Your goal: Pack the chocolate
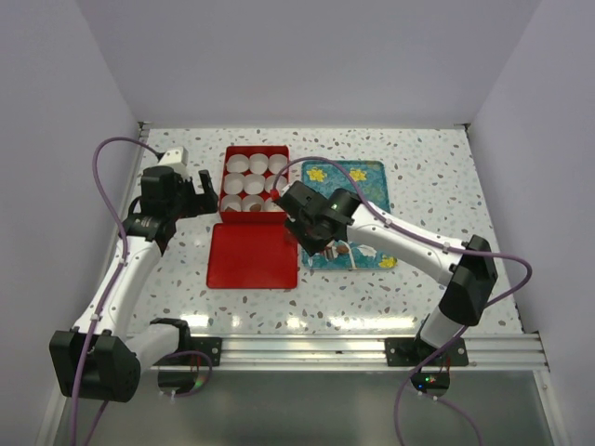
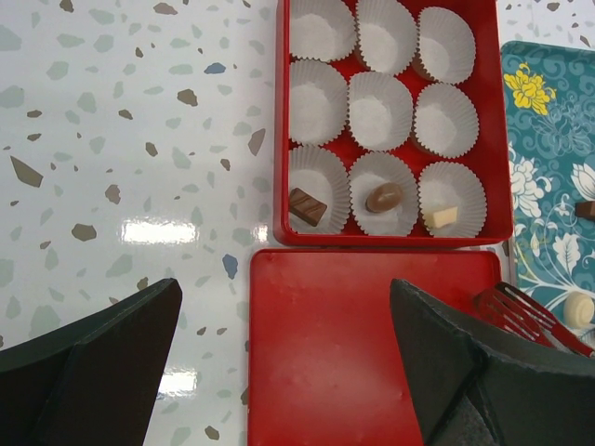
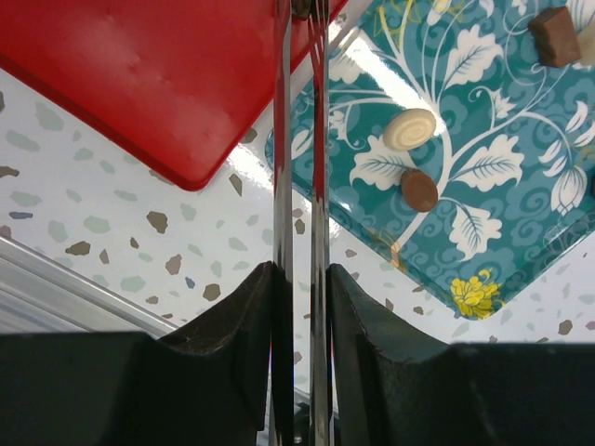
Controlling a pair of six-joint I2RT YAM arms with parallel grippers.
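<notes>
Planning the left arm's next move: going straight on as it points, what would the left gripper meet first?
Probably the red lid, just ahead of the open left gripper; the red box sits beyond it. Depth is hard to judge.

Right end effector (image 1: 317, 243) over teal tray (image 1: 367, 177), beside red lid (image 1: 251, 258).
</notes>
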